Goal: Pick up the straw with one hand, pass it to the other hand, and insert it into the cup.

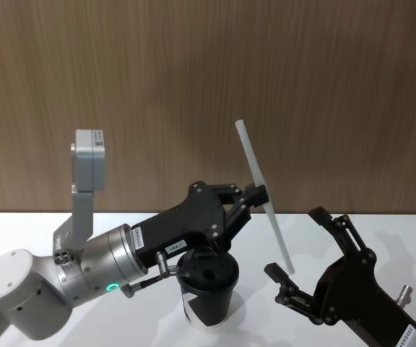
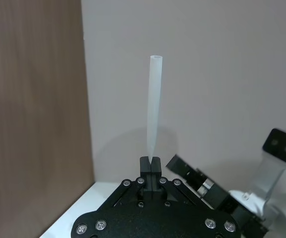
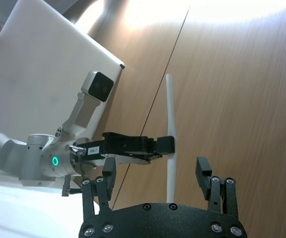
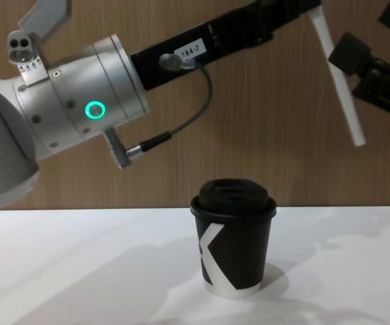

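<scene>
We saw the left black gripper (image 1: pixel 257 194) on its silver wrist pinching a long white straw (image 1: pixel 250 157), higher than the black paper cup (image 4: pixel 237 238); the right all-black gripper (image 1: pixel 295 242) stood wide open.

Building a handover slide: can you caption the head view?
Left gripper holds the tilted straw higher than the cup; the open right gripper hangs by its lower end.

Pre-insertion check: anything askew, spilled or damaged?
Only the long white straw: tilted in the shut left gripper. The black lidded paper cup stands upright, no spill. Open right gripper sits beside the straw's lower end.
</scene>
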`<state>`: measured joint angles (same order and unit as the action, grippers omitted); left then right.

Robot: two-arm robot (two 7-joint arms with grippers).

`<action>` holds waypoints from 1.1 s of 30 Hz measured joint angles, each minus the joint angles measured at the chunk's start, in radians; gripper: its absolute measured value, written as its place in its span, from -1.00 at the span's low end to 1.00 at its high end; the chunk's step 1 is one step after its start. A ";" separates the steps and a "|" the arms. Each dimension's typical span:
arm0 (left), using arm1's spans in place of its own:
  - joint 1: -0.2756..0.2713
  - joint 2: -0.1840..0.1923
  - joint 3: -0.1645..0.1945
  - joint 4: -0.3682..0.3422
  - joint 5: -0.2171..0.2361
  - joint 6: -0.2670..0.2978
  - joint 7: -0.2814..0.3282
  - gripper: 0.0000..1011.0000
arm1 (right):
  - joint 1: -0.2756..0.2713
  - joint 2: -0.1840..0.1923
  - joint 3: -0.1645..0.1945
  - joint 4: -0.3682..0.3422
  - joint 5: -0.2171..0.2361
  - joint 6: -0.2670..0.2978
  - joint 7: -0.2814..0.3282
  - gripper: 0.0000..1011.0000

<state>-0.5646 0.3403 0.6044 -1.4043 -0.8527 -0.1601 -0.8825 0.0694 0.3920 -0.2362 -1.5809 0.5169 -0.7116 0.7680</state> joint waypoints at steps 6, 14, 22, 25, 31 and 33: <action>0.010 0.030 0.000 -0.037 0.058 0.013 0.068 -1.00 | 0.000 0.000 0.000 0.000 0.000 0.000 0.000 0.98; 0.026 0.082 -0.005 -0.104 0.150 0.044 0.171 -1.00 | 0.000 0.000 0.000 0.000 0.000 0.000 0.000 0.98; 0.042 0.141 -0.018 -0.180 0.248 0.073 0.267 -1.00 | 0.000 0.000 0.000 0.000 0.000 0.000 0.000 0.98; 0.046 0.158 -0.025 -0.201 0.270 0.079 0.288 -1.00 | 0.000 0.000 0.000 0.000 0.000 0.000 0.000 0.98; 0.053 0.180 -0.037 -0.228 0.292 0.088 0.309 -1.00 | 0.000 0.000 0.000 0.000 0.000 0.000 0.000 0.98; 0.054 0.184 -0.042 -0.234 0.295 0.090 0.312 -1.00 | 0.000 0.000 0.000 0.000 0.000 0.000 0.000 0.98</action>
<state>-0.5102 0.5247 0.5627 -1.6378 -0.5580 -0.0702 -0.5705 0.0694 0.3921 -0.2362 -1.5809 0.5169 -0.7116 0.7681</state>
